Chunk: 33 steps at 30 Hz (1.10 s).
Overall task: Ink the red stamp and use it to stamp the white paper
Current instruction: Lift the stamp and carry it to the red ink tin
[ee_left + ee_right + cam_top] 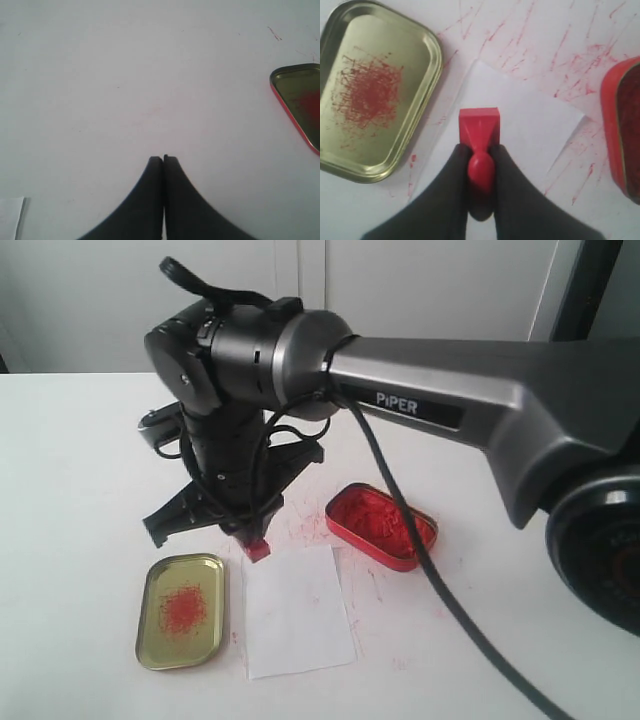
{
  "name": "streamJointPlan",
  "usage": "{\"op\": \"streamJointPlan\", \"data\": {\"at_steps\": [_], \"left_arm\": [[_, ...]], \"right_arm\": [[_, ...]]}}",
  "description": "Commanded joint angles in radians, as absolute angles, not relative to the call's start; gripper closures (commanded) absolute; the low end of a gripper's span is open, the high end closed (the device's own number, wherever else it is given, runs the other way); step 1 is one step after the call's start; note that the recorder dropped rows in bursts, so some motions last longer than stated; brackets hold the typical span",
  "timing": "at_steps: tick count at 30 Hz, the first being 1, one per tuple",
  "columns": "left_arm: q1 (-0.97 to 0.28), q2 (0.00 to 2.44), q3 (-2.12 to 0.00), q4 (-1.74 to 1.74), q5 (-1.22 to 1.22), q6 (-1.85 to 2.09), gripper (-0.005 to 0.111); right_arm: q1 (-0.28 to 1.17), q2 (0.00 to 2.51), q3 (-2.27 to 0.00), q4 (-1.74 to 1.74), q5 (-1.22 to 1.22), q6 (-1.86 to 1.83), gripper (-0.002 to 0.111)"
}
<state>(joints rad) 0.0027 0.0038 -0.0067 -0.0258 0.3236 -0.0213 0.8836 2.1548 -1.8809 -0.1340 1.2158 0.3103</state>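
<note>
Red stamp (479, 125), clamped by its handle in the right gripper (480, 151), points base-down over the white paper (530, 120) at its corner nearest the gold lid (375, 90).

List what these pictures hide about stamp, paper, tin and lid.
Red stamp face: turned down in exterior and right wrist views; inked or not, unknown.
White paper beneath it: covered by the stamp, both views.
Red ink tin: cut off by the right wrist view's edge.
Gold lid: cut off by the left wrist view's edge.
</note>
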Motion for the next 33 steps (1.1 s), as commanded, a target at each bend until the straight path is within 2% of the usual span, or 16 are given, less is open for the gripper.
{"op": "streamJointPlan", "data": {"at_steps": [1,8,22,33], "left_arm": [[0.0,0.0,0.0,-0.024,0.332,-0.022,0.107],[0.0,0.0,0.0,-0.024,0.332,-0.022,0.107],[0.0,0.0,0.0,-0.024,0.332,-0.022,0.107],[0.0,0.0,0.0,-0.024,0.332,-0.022,0.107]], "right_arm": [[0.83,2.126,-1.882,-0.138,1.221,0.249,0.108],[0.739,2.117,-1.849,-0.138,1.221,0.213,0.108],[0.541,2.033,-1.583,-0.137,1.074,0.149,0.108],[0.5,2.032,-1.475,-0.179,0.886,0.082,0.108]]}}
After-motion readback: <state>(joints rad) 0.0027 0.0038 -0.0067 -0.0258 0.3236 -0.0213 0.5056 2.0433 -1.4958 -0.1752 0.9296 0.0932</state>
